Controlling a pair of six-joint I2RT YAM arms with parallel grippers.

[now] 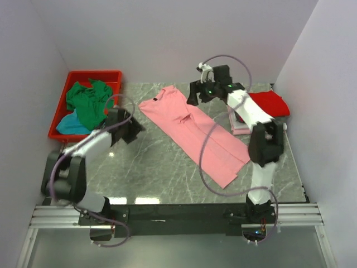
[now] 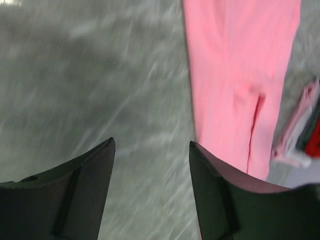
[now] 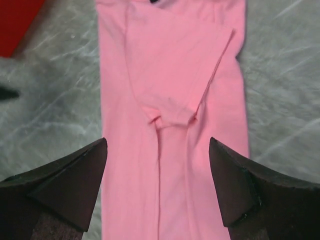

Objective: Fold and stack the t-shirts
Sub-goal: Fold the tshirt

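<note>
Salmon-pink t-shirt (image 3: 170, 100) lies flat under the wide right claw (image 3: 157, 142); left claw (image 2: 151, 142) gapes empty beside it; neck label (image 3: 154, 1) unreadable.

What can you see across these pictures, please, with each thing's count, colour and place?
pink t-shirt: one, salmon, long folded strip, mid-table
green t-shirt: one, green, heaped in bin
teal t-shirt: one, teal, bin's near side
red t-shirt: one, red, table's far right
pale t-shirt: one, pale pink, folded, under the red one
bin: one, red, far left
table: one, grey marbled
left gripper: one, black, open, over bare table
right gripper: one, black, open, over pink t-shirt
</note>
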